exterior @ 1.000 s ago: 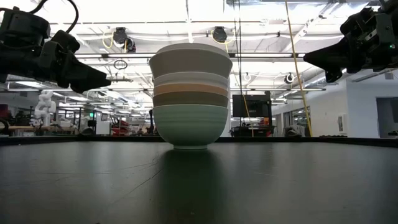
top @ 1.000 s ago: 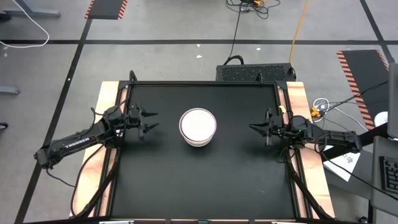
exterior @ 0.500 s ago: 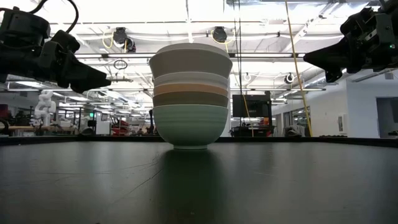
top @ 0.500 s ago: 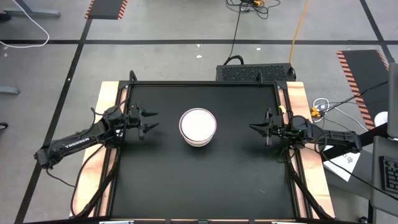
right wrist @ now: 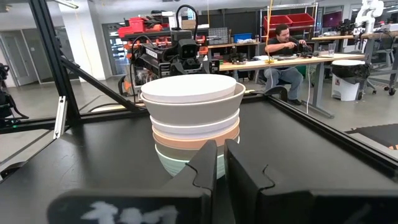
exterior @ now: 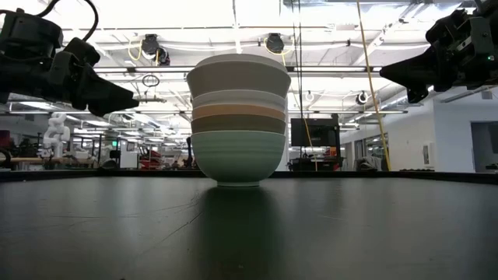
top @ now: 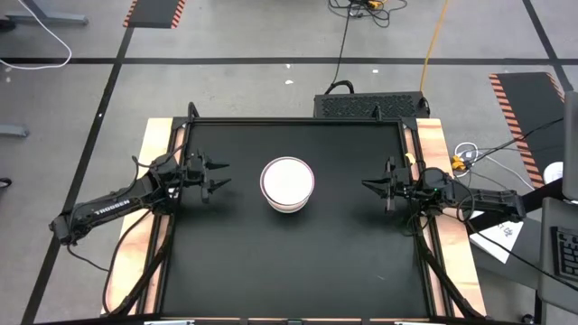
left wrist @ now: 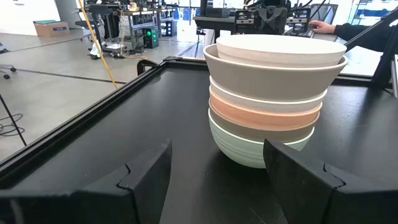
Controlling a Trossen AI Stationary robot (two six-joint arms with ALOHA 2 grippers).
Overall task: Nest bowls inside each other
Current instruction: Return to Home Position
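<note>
Bowl colours we see
We see a ribbed mint green bowl (left wrist: 247, 149), a salmon-orange bowl (left wrist: 261, 110), a beige-grey bowl (left wrist: 267, 73), a white bowl (left wrist: 280, 48), a black table (left wrist: 149, 124).

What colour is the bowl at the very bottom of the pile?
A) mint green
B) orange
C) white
A: the mint green bowl rests right on the table, with the other bowls nested above it.

Inner bowls (left wrist: 267, 112) mostly hidden by outer ones, rims only; mint green bowl (right wrist: 165, 163) partly behind right pincer (right wrist: 221, 155)
</note>
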